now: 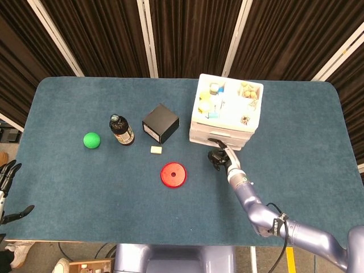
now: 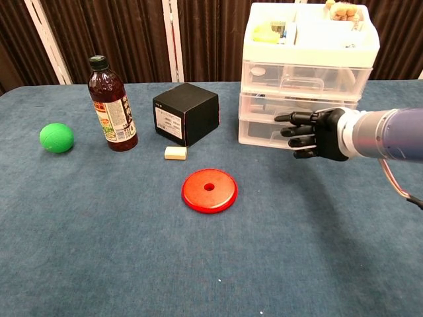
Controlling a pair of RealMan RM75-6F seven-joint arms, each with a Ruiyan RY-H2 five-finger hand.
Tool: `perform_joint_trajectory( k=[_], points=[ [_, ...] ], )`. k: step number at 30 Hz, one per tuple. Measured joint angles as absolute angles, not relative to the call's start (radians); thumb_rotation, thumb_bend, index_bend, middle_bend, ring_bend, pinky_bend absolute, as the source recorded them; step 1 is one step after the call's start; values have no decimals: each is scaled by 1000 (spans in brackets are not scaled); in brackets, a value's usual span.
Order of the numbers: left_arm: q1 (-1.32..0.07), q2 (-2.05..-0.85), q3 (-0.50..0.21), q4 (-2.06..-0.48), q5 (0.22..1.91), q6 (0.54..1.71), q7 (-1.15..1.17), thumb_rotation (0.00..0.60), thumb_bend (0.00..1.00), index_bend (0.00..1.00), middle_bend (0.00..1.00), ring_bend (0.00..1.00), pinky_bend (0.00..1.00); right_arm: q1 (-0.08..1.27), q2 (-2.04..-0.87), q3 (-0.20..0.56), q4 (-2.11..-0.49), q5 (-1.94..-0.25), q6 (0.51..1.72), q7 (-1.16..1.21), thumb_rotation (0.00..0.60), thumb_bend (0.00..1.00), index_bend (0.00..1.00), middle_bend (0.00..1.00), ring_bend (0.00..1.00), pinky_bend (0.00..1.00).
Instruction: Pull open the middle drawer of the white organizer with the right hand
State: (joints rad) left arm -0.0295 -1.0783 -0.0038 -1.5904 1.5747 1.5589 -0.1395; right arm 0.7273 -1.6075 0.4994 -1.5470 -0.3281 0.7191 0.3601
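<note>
The white organizer (image 2: 307, 46) stands at the back right of the table, its top tray full of small items, and it sits turned slightly in the head view (image 1: 227, 105). All its clear drawers look pushed in, the middle drawer (image 2: 264, 105) among them. My right hand (image 2: 316, 134) hovers just in front of the middle and bottom drawers, its fingers (image 2: 285, 119) stretched out to the left and apart, holding nothing. In the head view the right hand (image 1: 219, 156) sits at the organizer's front edge. My left hand (image 1: 7, 182) hangs off the table's left side with fingers spread.
A red disc (image 2: 209, 190) lies in front of a black box (image 2: 186, 112). A small cream block (image 2: 175, 152) lies between them. A dark bottle (image 2: 111, 105) and a green ball (image 2: 56, 137) stand further left on the blue cloth (image 2: 132, 251).
</note>
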Motion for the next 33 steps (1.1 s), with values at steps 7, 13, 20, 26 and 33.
perform_joint_trajectory(
  k=[7,13,20,26,33],
  points=[
    [-27,-1080,-3,-1588,1579,1566,-139,600,22,14,0,0,4,687,-1593,474,-1619,-384,726,367,600,934,242,813,846,904],
    [-27,-1081,-4,-1587,1579,1566,-137,600,23,14,0,0,4,661,-1580,453,-1668,-441,742,364,600,851,0,764,802,872],
    [-26,-1083,-4,-1584,1583,1573,-138,600,23,16,0,0,4,633,-1546,413,-1750,-491,780,335,600,791,0,758,796,864],
    [-24,-1087,-5,-1576,1593,1585,-136,600,25,18,0,0,4,602,-1530,372,-1809,-552,862,300,600,775,0,755,796,864],
    [-21,-1099,-8,-1558,1613,1614,-131,600,25,19,0,0,4,554,-1550,317,-1857,-760,1072,218,600,775,42,755,796,864]
  ],
)
